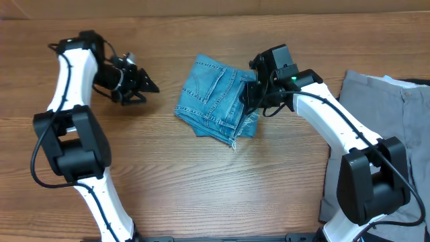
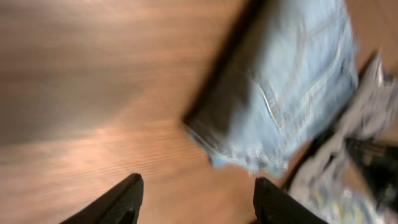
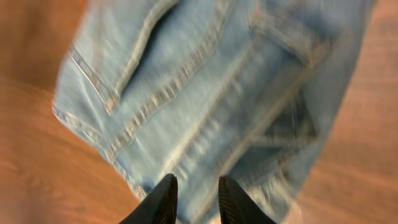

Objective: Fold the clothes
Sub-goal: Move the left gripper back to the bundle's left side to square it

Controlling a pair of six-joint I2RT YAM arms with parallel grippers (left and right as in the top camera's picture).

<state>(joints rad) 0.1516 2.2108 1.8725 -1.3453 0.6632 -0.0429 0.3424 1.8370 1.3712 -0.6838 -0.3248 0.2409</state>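
Note:
The light-blue denim jeans (image 1: 215, 97) lie folded into a compact bundle in the middle of the wooden table, with a frayed hem at the lower right corner. My left gripper (image 1: 149, 91) hovers to their left, open and empty, pointing toward them; in the left wrist view its jaws (image 2: 198, 184) stand wide over bare wood with the jeans (image 2: 292, 81) ahead. My right gripper (image 1: 247, 98) is at the bundle's right edge. In the blurred right wrist view its fingers (image 3: 196, 182) stand a narrow gap apart just above the denim (image 3: 217, 93), holding nothing that I can see.
Grey trousers (image 1: 383, 107) lie spread at the table's right edge, under the right arm's base. Bare wood (image 1: 201, 181) stretches in front of the jeans and between them and the left gripper.

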